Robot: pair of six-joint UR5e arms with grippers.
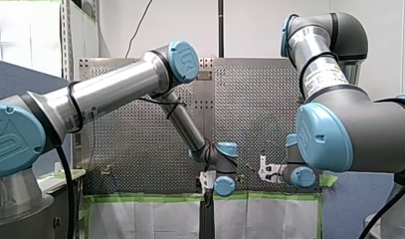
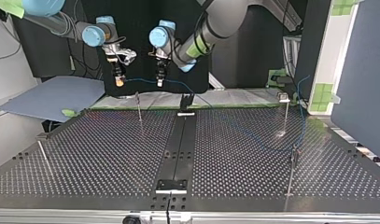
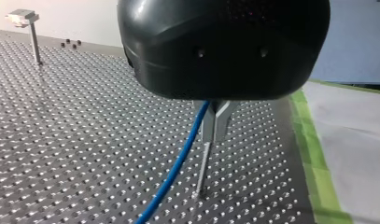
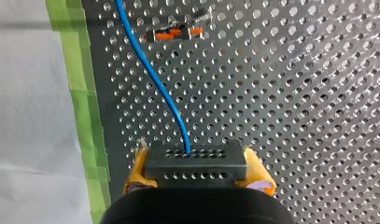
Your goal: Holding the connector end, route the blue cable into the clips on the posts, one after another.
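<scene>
In the right wrist view, my right gripper (image 4: 195, 155) has its yellow pads shut on a black connector block (image 4: 197, 167). The blue cable (image 4: 152, 79) leaves the block and runs ahead over the perforated table. In the top view this gripper (image 2: 117, 79) hangs above the table's far edge, with my left gripper (image 2: 159, 79) beside it and the cable (image 2: 137, 80) stretched between them. My left gripper (image 3: 214, 127) has its metal fingers shut on the cable (image 3: 178, 163), above a thin post (image 3: 202, 172). The front view shows both grippers (image 1: 208, 188) (image 1: 263, 172) low at the table's near edge.
Thin posts with clips stand on the table (image 2: 108, 154): one near the grippers (image 2: 138, 106), one at the view's left (image 2: 42, 151), two at its right (image 2: 285, 112) (image 2: 292, 175). A black rail (image 2: 178, 140) runs down the middle. An orange clip (image 4: 178, 32) lies ahead of my right gripper. Green tape (image 4: 85, 93) edges the table.
</scene>
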